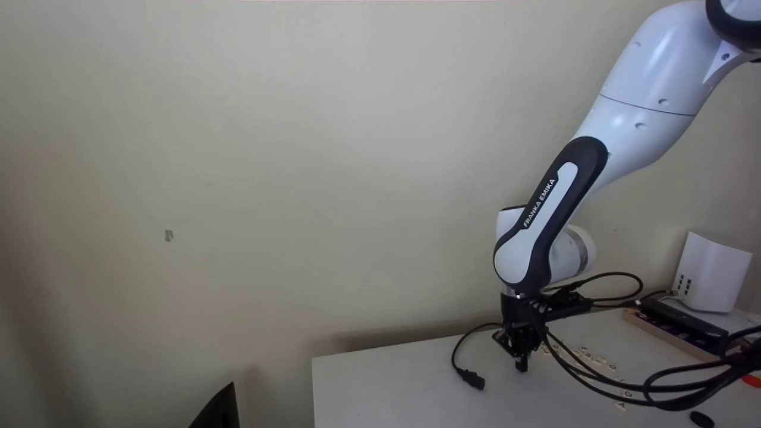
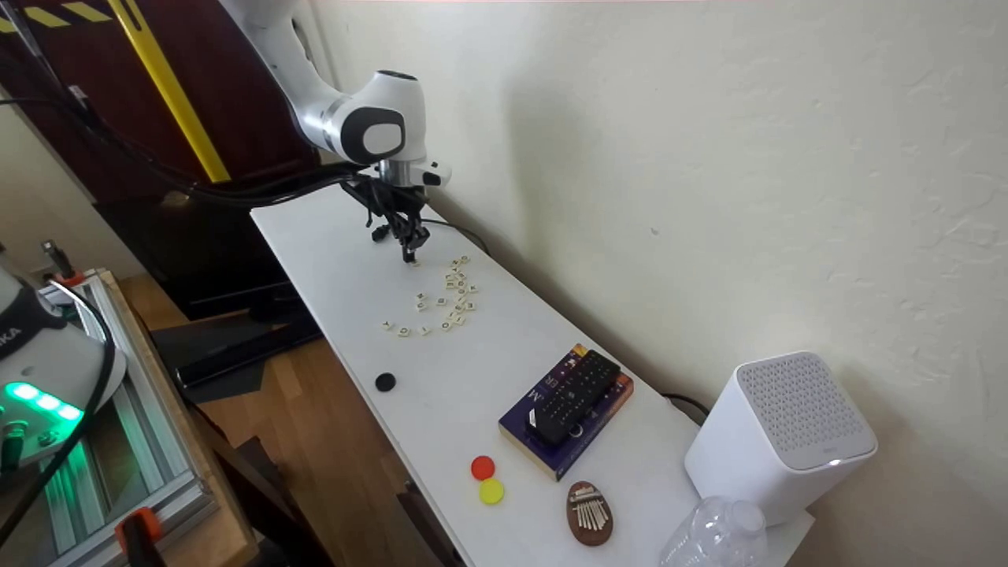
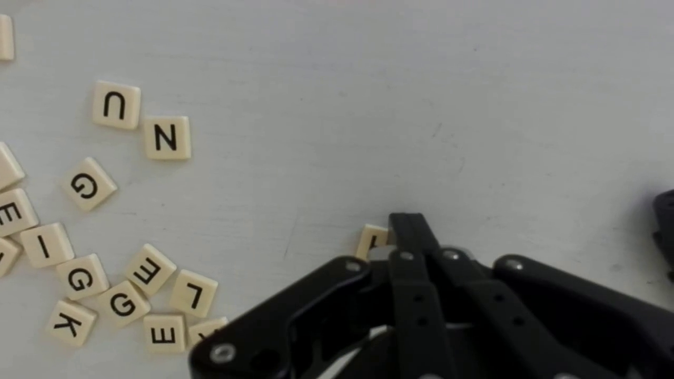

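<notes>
In the wrist view my gripper (image 3: 406, 217) is shut, its two black fingertips pressed together with nothing visible between them. A cream letter tile (image 3: 370, 238) lies just left of the fingertips, partly hidden behind the gripper; whether they touch, I cannot tell. Further left lie several more tiles, among them a U tile (image 3: 117, 105), an N tile (image 3: 167, 138) and an L tile (image 3: 194, 293). Both exterior views have the gripper (image 1: 521, 364) pointing down, low over the white table (image 2: 425, 394). There, the scattered tiles (image 2: 461, 285) spread out beside the gripper (image 2: 409, 257).
A black cable plug (image 1: 472, 379) lies near the gripper, and loose cables (image 1: 594, 380) hang off the arm. Further along are a black disc (image 2: 385, 382), a book (image 2: 520, 429) bearing a remote (image 2: 575, 398), red and yellow discs (image 2: 491, 491), a thumb piano (image 2: 589, 526), a white router (image 2: 776, 472) and a bottle (image 2: 713, 539).
</notes>
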### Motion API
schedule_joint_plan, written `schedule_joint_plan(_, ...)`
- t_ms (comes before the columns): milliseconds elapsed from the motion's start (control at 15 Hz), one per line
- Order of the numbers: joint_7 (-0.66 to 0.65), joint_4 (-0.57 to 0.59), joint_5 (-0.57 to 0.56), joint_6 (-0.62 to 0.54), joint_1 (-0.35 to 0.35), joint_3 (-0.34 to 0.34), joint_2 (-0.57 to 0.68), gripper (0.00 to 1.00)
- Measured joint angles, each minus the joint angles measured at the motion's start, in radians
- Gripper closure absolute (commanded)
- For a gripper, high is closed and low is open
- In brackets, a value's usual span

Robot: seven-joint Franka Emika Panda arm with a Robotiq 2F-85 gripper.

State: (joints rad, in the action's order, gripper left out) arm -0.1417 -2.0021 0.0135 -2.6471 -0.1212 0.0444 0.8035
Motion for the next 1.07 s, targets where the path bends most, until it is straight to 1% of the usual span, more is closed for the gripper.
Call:
schedule_joint_plan(333, 0.000, -0.018, -0.002, -0.003, -0.009, 0.000, -0.008, 1.00)
schedule_joint_plan(600, 0.000, -0.048, -0.002, -0.028, -0.012, 0.001, -0.022, 1.00)
schedule_joint_plan(867, 0.000, -0.095, 0.000, -0.078, -0.008, 0.000, -0.053, 1.00)
schedule_joint_plan(1067, -0.003, -0.141, 0.017, -0.124, 0.018, -0.013, -0.087, 1.00)
